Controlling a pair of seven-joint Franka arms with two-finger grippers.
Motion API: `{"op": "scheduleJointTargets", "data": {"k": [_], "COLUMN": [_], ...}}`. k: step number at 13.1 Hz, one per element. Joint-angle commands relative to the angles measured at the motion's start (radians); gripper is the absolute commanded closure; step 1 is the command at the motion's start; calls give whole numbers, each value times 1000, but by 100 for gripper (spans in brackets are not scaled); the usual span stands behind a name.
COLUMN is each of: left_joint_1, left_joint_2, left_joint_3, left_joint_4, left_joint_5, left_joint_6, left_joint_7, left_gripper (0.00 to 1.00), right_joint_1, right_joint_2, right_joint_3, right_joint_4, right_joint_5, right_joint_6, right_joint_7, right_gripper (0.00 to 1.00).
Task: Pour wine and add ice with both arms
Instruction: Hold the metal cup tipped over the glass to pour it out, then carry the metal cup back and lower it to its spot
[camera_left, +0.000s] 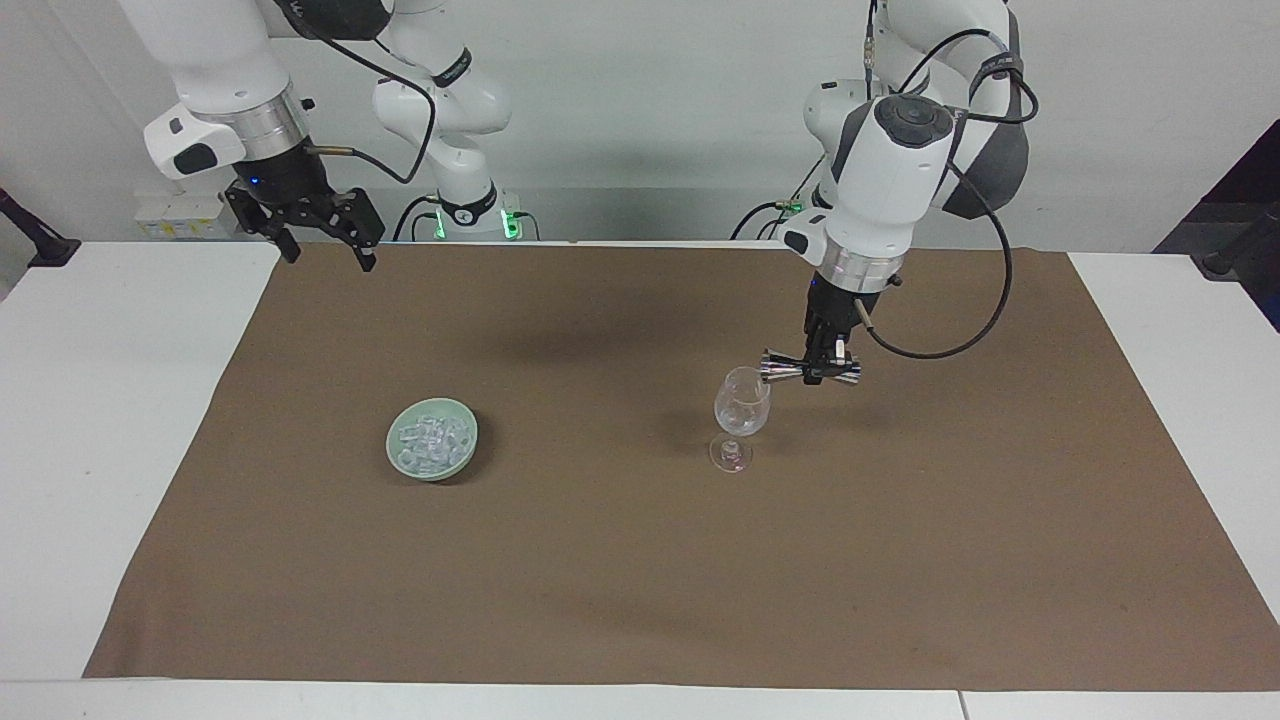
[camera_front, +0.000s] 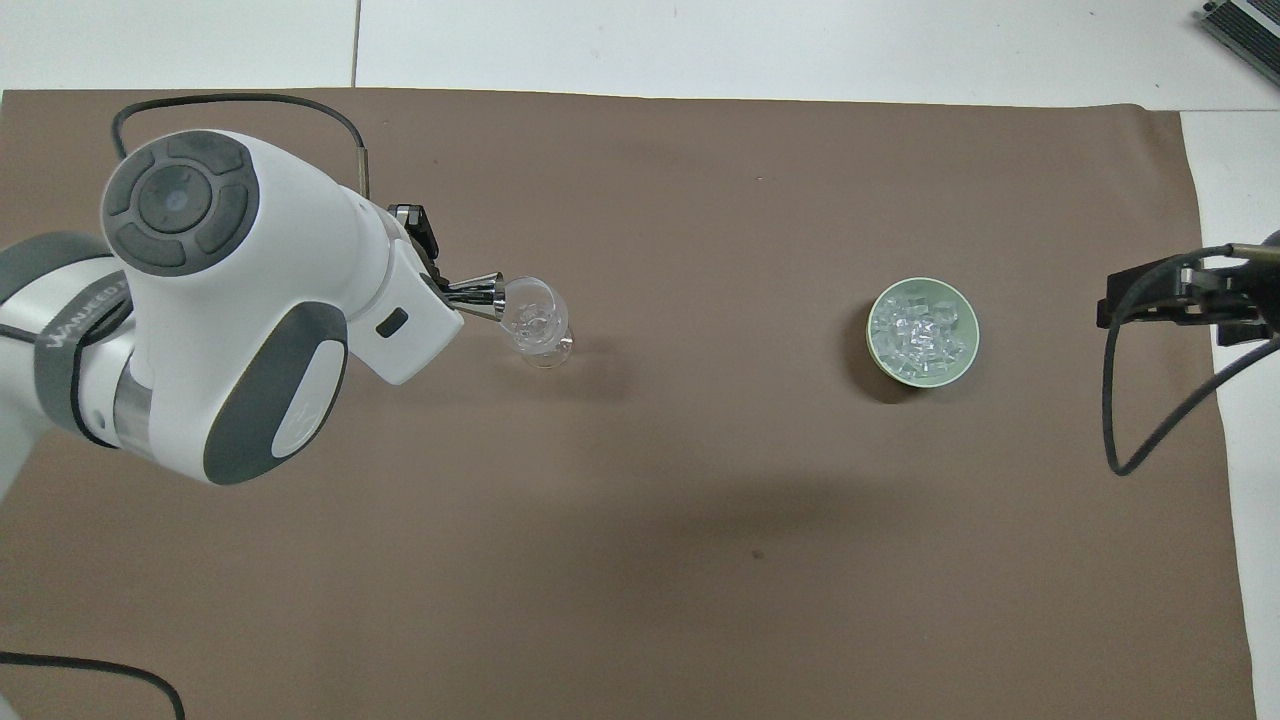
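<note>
- Facing view: a white table (camera_left: 120, 420) before a pale wall carries a brown mat (camera_left: 640, 560).
- A glass (camera_left: 742, 402) stands upright on the mat, toward the left arm's end of the table.
- The left gripper (camera_left: 822, 372) hangs just beside the glass's rim. Its fingers are closed on a steel jigger (camera_left: 808, 369), which lies on its side with one mouth at the rim.
- No coloured liquid shows in the glass; whether any stream is falling I cannot tell.
- A green bowl (camera_left: 432, 452) sits toward the right arm's end of the table, well apart from the glass. The ice (camera_left: 430, 438) is heaped in it.
- The right gripper (camera_left: 318, 240) waits over the mat's edge at the robots' end, its fingers spread wide and empty.
- Overhead view: the mat (camera_front: 700, 560) fills most of the picture.
- The jigger (camera_front: 480, 292) points into the glass (camera_front: 535, 322); the left gripper (camera_front: 432, 262) is mostly covered by the arm.
- The ice (camera_front: 920, 328) is all in the bowl (camera_front: 880, 360); the right gripper (camera_front: 1150, 295) is at the mat's edge.
- My judgement: the pouring is in hand or near its end, and the ice step is not yet begun.
</note>
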Motion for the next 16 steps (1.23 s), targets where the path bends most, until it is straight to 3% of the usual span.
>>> {"op": "scheduleJointTargets", "data": {"k": [1, 4, 9, 13, 16], "left_joint_1": [-28, -9, 125, 254, 392], "left_joint_2": [3, 14, 21, 58, 125], "left_joint_3": [18, 20, 16, 18, 18], "left_joint_4": [19, 31, 36, 36, 32], "left_joint_5": [30, 12, -110, -316, -565], "left_joint_6": [-20, -9, -20, -15, -23], "left_joint_7": [-70, -78, 1, 247, 527], "left_gripper": [100, 100, 100, 100, 100], "right_joint_1": [-11, -9, -9, -11, -9], "right_joint_2": [0, 0, 0, 0, 0], "right_joint_3": [4, 4, 4, 4, 4], "right_joint_4": [-4, -4, -4, -4, -4], "right_joint_5": [20, 20, 20, 20, 20], "right_joint_6": [11, 11, 11, 11, 11], "right_joint_7": [10, 10, 10, 10, 10], "right_gripper": [0, 0, 0, 0, 0]}}
